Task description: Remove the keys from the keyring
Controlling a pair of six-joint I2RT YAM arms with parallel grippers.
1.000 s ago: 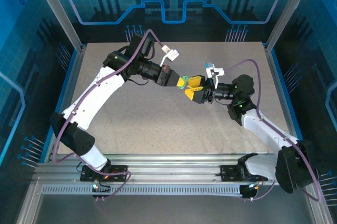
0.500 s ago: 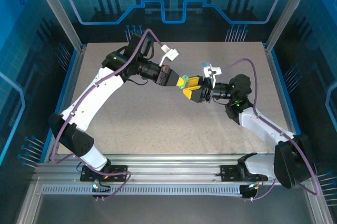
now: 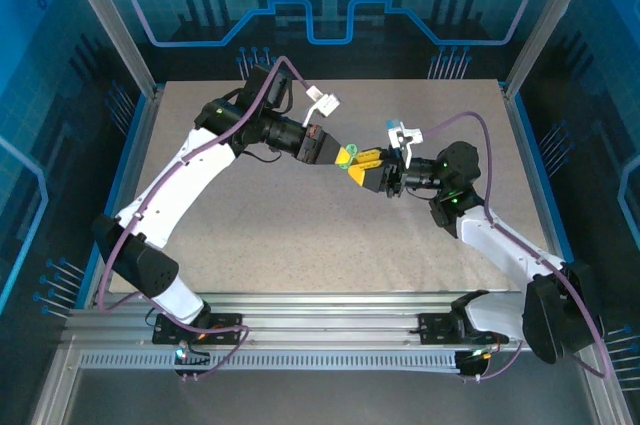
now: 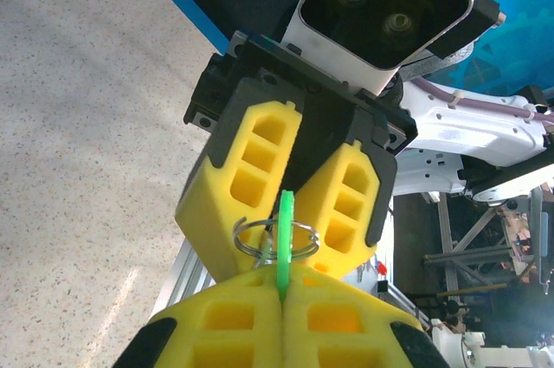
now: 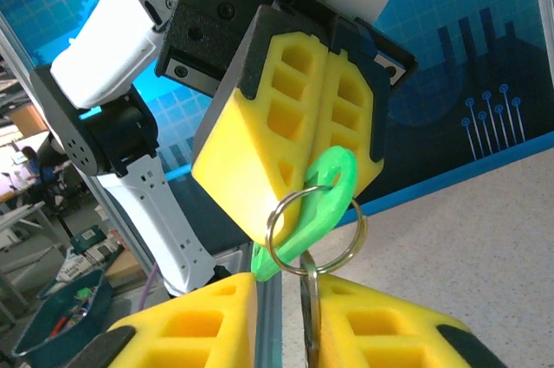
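The two arms meet in the air over the middle of the counter (image 3: 300,245), a little toward its far edge. The left arm (image 3: 190,173) reaches in from the counter's left side and the right arm (image 3: 500,240) from its right side. Their yellow foam pads face each other tip to tip, well above the counter's speckled top.

The left pincer (image 4: 283,299) is pressed closed on a flat green plastic tag (image 5: 322,202). Its two pads meet with the tag squeezed between them, and the tag's looped end sticks out past the tips. The keyring (image 5: 271,228), a split ring of bright wire, passes through the hole in that end. It hangs clear of the counter, just beyond the left pads.

A metal key (image 5: 309,312) hangs from the same ring and runs between the pads of the right pincer (image 5: 294,303). That pincer stands narrow, its pads still apart on either side of the key, with a clear gap showing between them. The pads do not yet press on the key. Seen from the left wrist, the ring lies right at the tips of the right pads, touching or nearly touching the foam
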